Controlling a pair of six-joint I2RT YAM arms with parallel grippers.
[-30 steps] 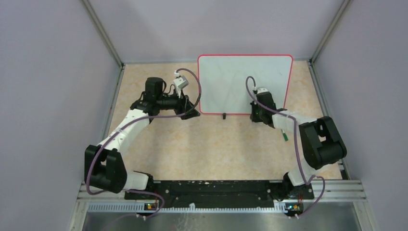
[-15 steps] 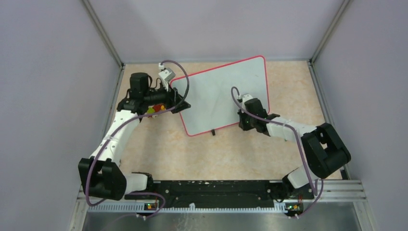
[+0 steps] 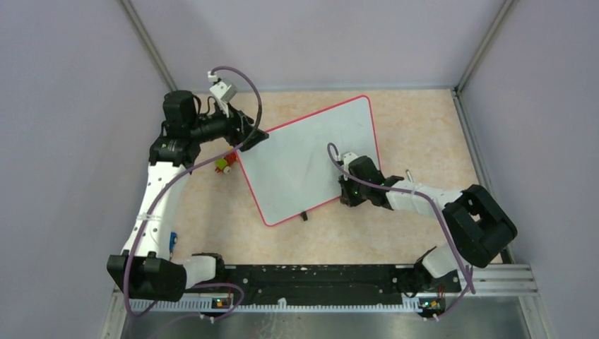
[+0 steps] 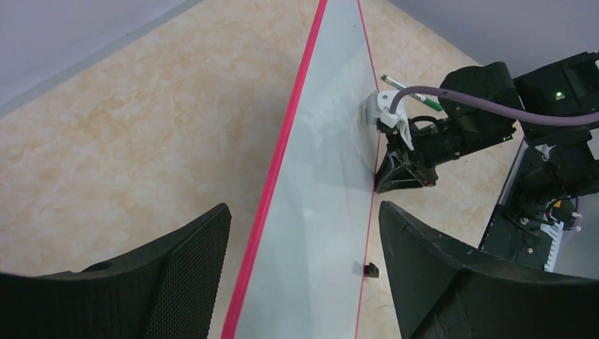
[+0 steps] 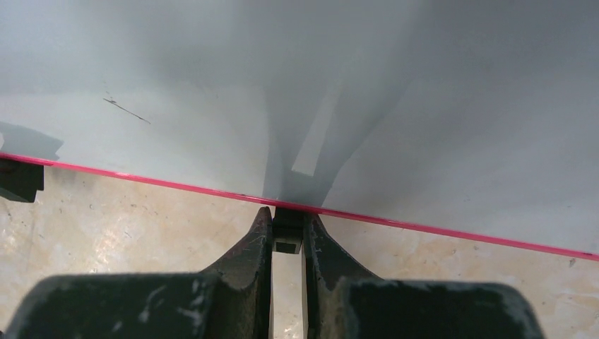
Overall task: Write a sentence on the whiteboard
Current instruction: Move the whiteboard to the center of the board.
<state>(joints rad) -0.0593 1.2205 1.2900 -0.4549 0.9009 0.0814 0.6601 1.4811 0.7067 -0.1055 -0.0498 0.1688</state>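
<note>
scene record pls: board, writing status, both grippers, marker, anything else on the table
whiteboard: lying askew, one corner at the left arm
writing: none legible, face near blank
left gripper: open, board rim between its fingers
right gripper: shut on the board's black foot under the red rim
green marker: on the table, unheld
coloured pieces: beside the board's left rim

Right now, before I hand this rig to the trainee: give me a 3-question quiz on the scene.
1. True or false: the whiteboard already bears a sentence.
2. Fill in: the right gripper has its fingers shut on the board's ____.
3. Where does the green marker lie?
Key: 1 false; 2 black foot; 3 on the table beside the right arm, off the board.
</note>
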